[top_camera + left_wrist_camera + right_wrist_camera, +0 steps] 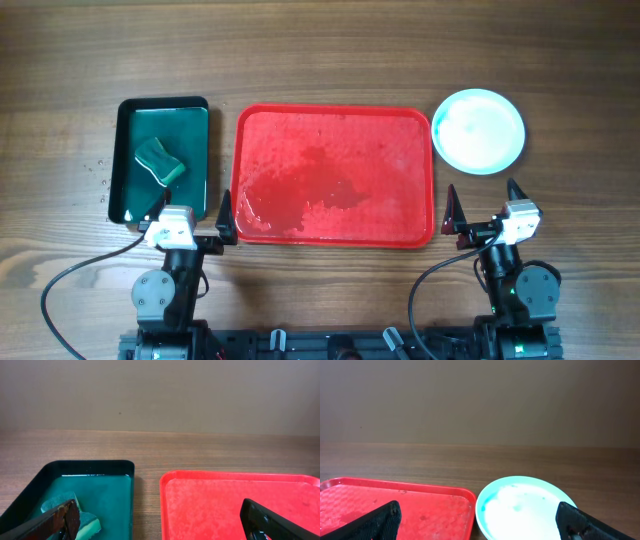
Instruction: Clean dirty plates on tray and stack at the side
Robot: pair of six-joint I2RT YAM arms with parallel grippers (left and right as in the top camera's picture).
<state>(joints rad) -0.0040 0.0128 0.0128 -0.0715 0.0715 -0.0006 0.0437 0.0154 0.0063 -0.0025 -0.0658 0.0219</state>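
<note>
**Colleague:** Where were the plates at that moment?

**Me:** Off to the side. The plates (480, 131) sat on the table (320, 50) beside the red tray's far right corner, close to its rim but apart from it. I made out a pale turquoise rim round a whiter middle. Whether that was one plate or several stacked, I couldn't tell from either camera that showed it.

**Colleague:** And the tray itself?

**Me:** The red tray (380, 140) lay in the middle of the table, long side towards me. A darker, blotchy patch spread across its floor, mostly towards the near left.

**Colleague:** How did your jaws stand?

**Me:** The left gripper (190, 212) hung raised at the near edge, facing the gap between the two trays. Its jaws were spread wide and gripped nothing. One finger was over the near right corner of the dark green tray (195, 140), the other by the red tray's near left corner. The right gripper (484, 203) was much the same, with its jaws wide apart and empty. It was just off the red tray's near right corner, with the plates lying beyond it.

**Colleague:** Anything in the green tray?

**Me:** A green sponge (160, 162) lay on its glossy floor, near the middle. That tray stood just beside the red one, a strip of table between them.
</note>
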